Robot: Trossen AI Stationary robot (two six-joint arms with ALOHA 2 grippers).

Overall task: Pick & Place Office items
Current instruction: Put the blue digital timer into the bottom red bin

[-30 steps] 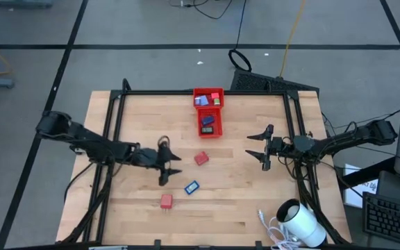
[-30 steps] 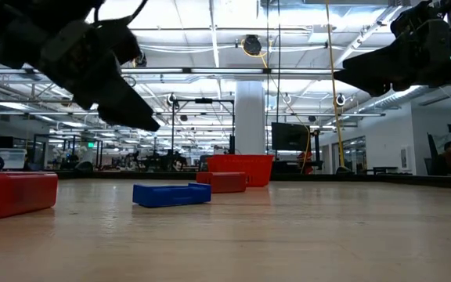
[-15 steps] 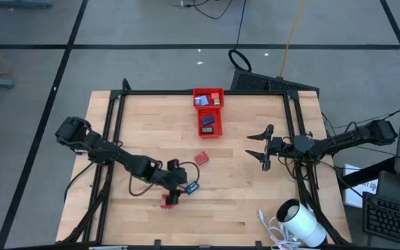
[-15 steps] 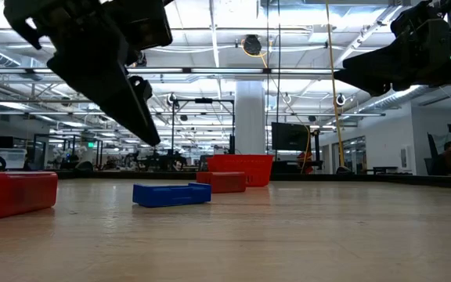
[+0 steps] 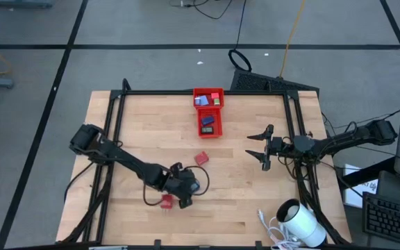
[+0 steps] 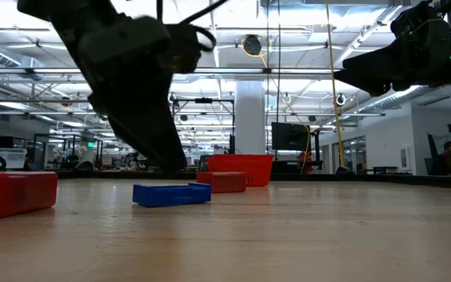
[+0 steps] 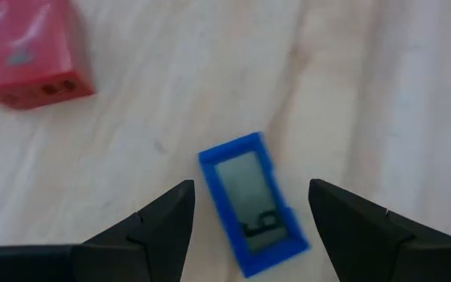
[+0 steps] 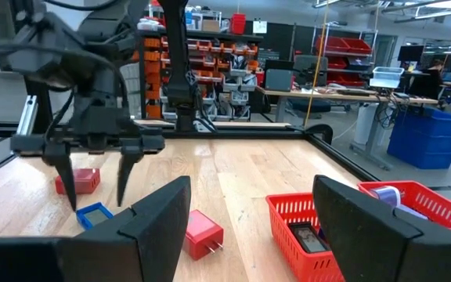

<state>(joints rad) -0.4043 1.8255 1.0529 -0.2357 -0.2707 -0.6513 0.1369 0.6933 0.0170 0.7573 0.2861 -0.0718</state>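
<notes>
Hovering over the blue piece, the left gripper holds its fingers spread wide, one on each side, gripping nothing.

Nearest the table's front edge lies a red block, just beside the blue piece; another red block sits a little farther in. Off to the right, the right gripper hangs above bare wood, fingers wide apart and empty. At the far edge stands the red tray, with several small pieces lying in both its compartments.

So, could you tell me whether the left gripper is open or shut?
Open: the left gripper shows its fingers spread either side of the blue piece, which lies flat on the table.
</notes>
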